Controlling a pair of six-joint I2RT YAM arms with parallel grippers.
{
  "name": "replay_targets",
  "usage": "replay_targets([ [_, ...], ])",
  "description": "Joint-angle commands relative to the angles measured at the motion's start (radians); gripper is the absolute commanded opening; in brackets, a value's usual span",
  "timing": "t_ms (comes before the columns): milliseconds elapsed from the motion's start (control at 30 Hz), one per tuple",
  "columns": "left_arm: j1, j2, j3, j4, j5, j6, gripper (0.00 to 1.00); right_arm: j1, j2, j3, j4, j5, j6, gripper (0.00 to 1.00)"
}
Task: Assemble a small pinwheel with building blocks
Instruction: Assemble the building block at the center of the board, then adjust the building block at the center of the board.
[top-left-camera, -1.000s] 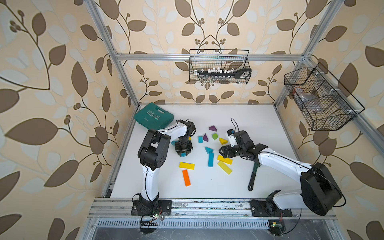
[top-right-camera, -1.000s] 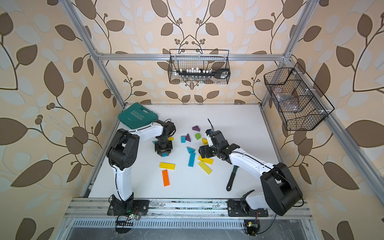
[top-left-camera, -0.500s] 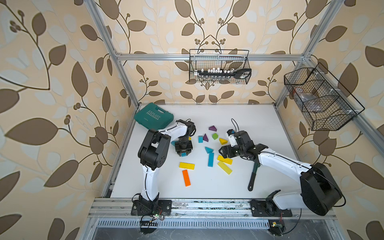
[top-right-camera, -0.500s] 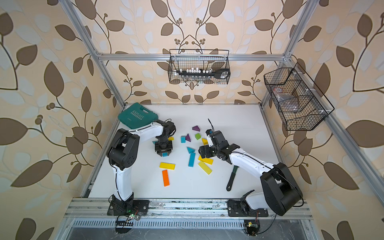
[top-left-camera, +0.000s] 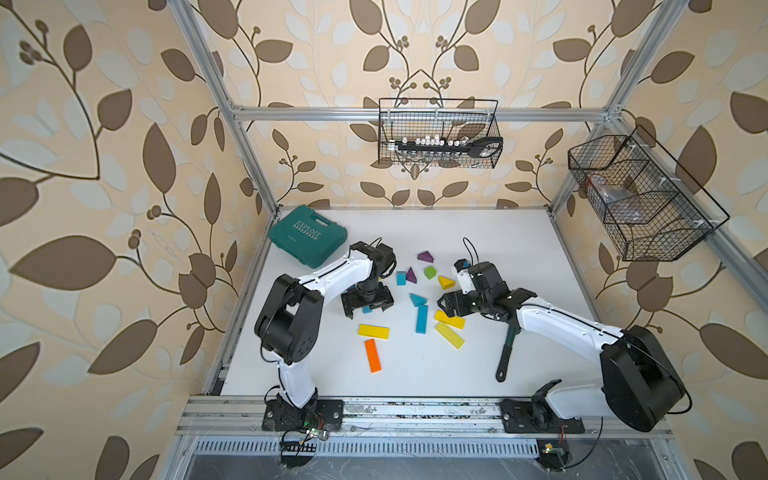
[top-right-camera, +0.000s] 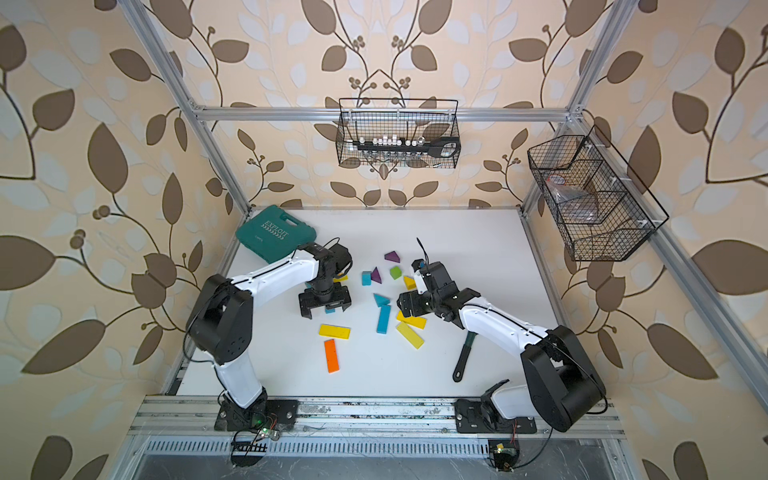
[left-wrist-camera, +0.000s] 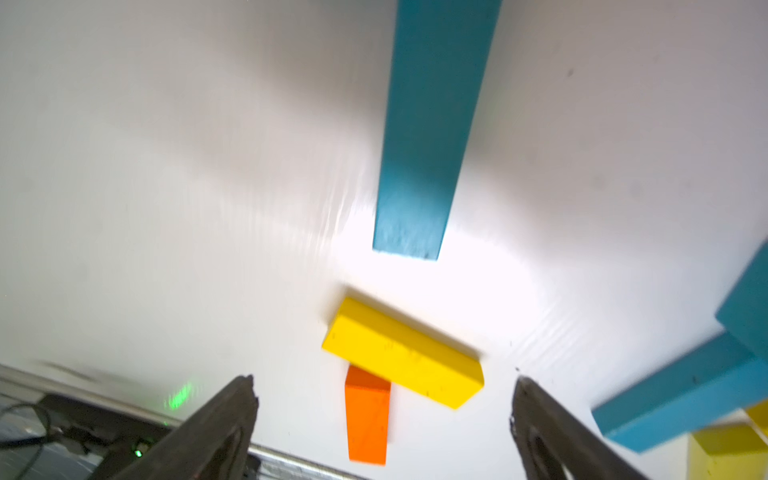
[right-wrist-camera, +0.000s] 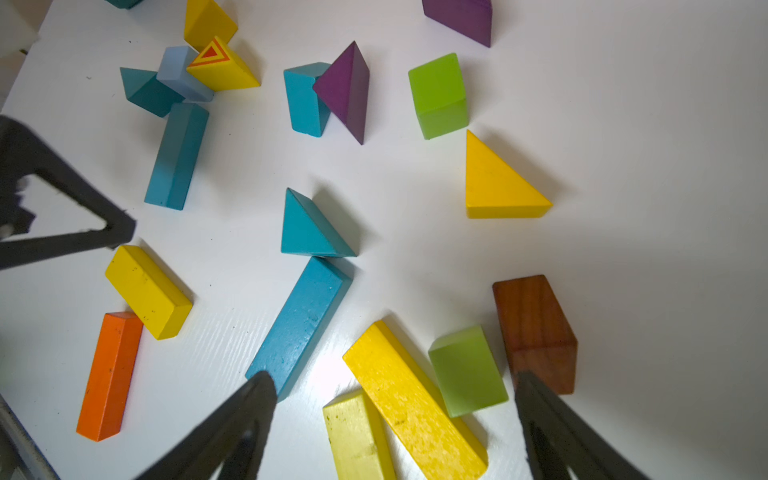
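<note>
Left gripper (left-wrist-camera: 382, 382) has opened since earlier frame: fingers wide, holding nothing, teal bar (left-wrist-camera: 432, 124) lying free on table (top-left-camera: 415, 374) under it. Right gripper (right-wrist-camera: 392, 380) spread, empty, above yellow bar (right-wrist-camera: 411, 399). Blocks (top-left-camera: 449, 334) scattered mid-table between arms

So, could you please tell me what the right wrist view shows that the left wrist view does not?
Only right wrist: purple blocks, green cubes, the brown block, and the right gripper's open fingers. Only left wrist: a green light past the table's edge. Both: the orange bar, the yellow bar beside it, and teal bars.
</note>
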Motion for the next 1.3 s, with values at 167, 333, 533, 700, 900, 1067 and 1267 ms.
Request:
replay_targets([
  [167,-0.141,-0.193,-0.19,0.061,-0.012,-0.336,0.99,-0.003,-0.063,-0.035,0.016,-0.034,0.012,0.91],
  [333,-0.139,-0.178,-0.259,0.174,0.031,-0.33,0.85,-0.003,-0.074,-0.042,0.017,-0.043,0.014,0.91],
  [533,-0.09,-0.125,-0.209,0.181,-0.02,-0.258,0.98,-0.002,-0.098,-0.056,0.023,-0.037,0.01,0.91],
  [700,-0.061,-0.092,-0.209,0.252,-0.002,-0.22,0.95,-0.002,-0.09,-0.055,0.03,-0.043,0.006,0.91],
  [900,-0.046,-0.037,-0.196,0.271,0.014,-0.224,0.87,-0.002,-0.087,-0.058,0.037,-0.05,0.002,0.9],
  [1067,-0.043,0.035,-0.161,0.274,0.03,-0.21,0.67,-0.002,-0.088,-0.058,0.041,-0.053,-0.001,0.91],
  [1267,-0.068,0.11,-0.07,0.242,0.037,-0.168,0.49,-0.003,-0.09,-0.061,0.043,-0.05,-0.004,0.91],
])
